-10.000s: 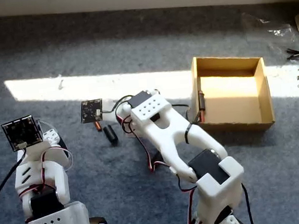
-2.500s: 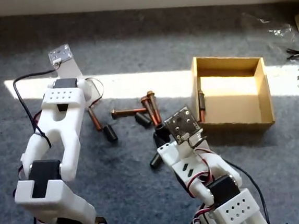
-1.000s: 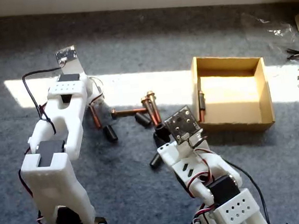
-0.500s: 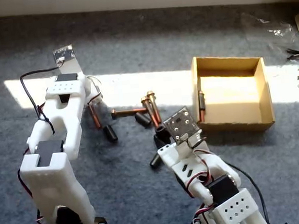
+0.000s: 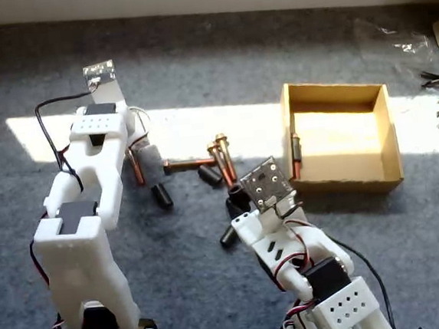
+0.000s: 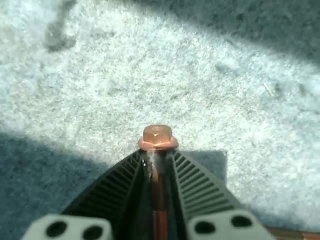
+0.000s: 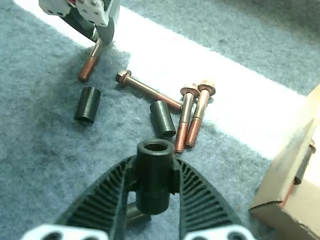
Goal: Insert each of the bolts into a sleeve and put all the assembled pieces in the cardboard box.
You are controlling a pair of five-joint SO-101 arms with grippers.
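left hand pinches bolt | right hand pinches sleeve, bore open | I'd square thread end to bore, then push slowly

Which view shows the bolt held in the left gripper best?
The left wrist view: the bolt fills the centre, hex head and shank clamped between the fingers of the left gripper. The right wrist view shows it farther off, slanted. The high view shows a copper sliver beside the arm.
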